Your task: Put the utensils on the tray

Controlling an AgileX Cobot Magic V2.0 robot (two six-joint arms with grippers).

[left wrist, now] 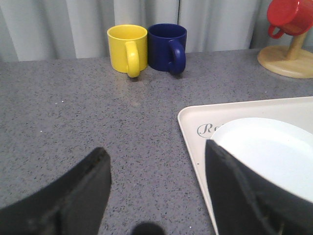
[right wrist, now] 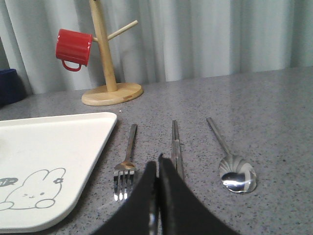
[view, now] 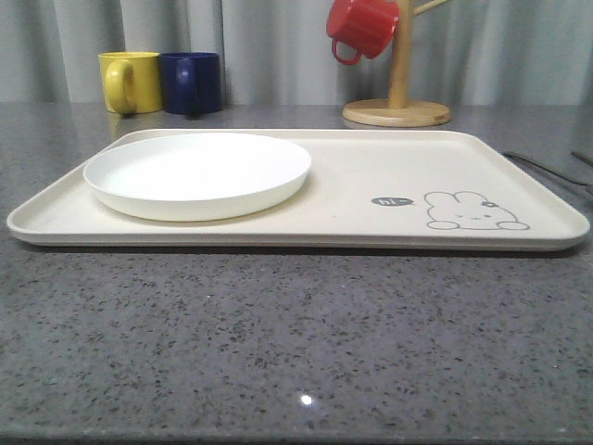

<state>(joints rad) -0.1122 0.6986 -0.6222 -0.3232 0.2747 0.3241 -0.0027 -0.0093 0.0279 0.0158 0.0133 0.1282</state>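
Right gripper (right wrist: pixel 157 169) pinched closed on nothing over the chopsticks (right wrist: pixel 176 142), fork (right wrist: pixel 126 164) and spoon (right wrist: pixel 234 169) either side, all on the bench just off the tray (view: pixel 371 176) edge, left gripper (left wrist: pixel 156 183) part open, empty, by the white plate (view: pixel 197 173) corner.

Matte black, smooth, tapering fingers are seen on the left gripper (left wrist: pixel 156 191), and the same black, wedge-shaped fingers are seen on the right gripper (right wrist: pixel 157 196).

Fork (right wrist: pixel 126 169), chopsticks (right wrist: pixel 176 145), spoon (right wrist: pixel 232 164) lie beside cream tray (right wrist: pixel 73 147), seemingly untouched.
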